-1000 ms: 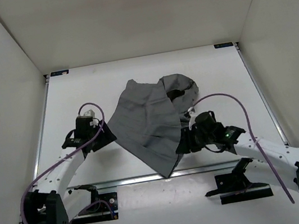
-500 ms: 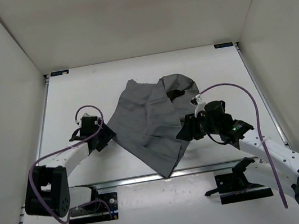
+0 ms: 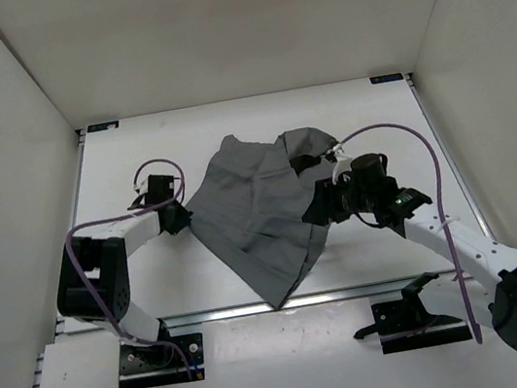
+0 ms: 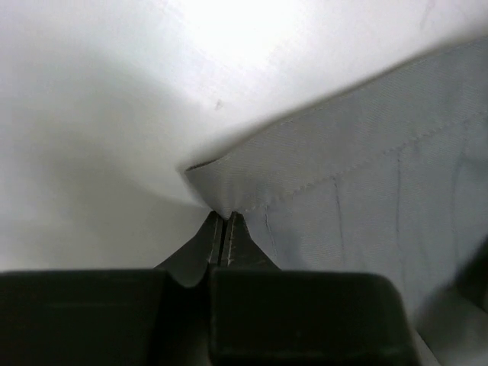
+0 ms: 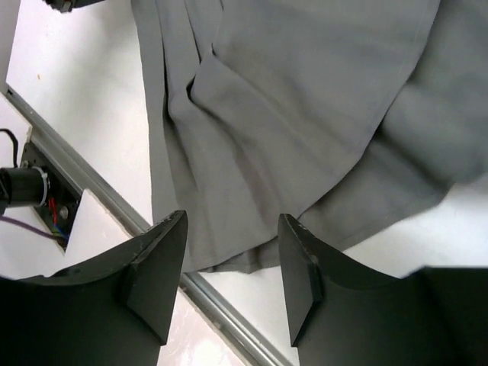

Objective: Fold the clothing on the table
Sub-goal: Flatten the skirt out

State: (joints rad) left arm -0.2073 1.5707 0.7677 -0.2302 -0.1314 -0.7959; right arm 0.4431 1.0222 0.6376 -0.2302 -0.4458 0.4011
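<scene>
Left end effector (image 4: pixel 223 231) pinches the clothing (image 4: pixel 366 198) at one corner, apparently to lift it for folding; right end effector (image 5: pixel 231 282) spread above it, empty.

My left arm (image 3: pixel 113 239) is bent sharply: the elbow stands out on the left side and the forearm reaches to the right. My left claw (image 4: pixel 225 223) is closed tight, its two fingers pressed together on a corner of the clothing (image 4: pixel 366 191). My right forearm (image 3: pixel 447 233) stretches in a long diagonal from the elbow toward the middle. My right claw (image 5: pixel 231 229) points to the left, slanting down, with its jaws apart, and it holds nothing.
</scene>
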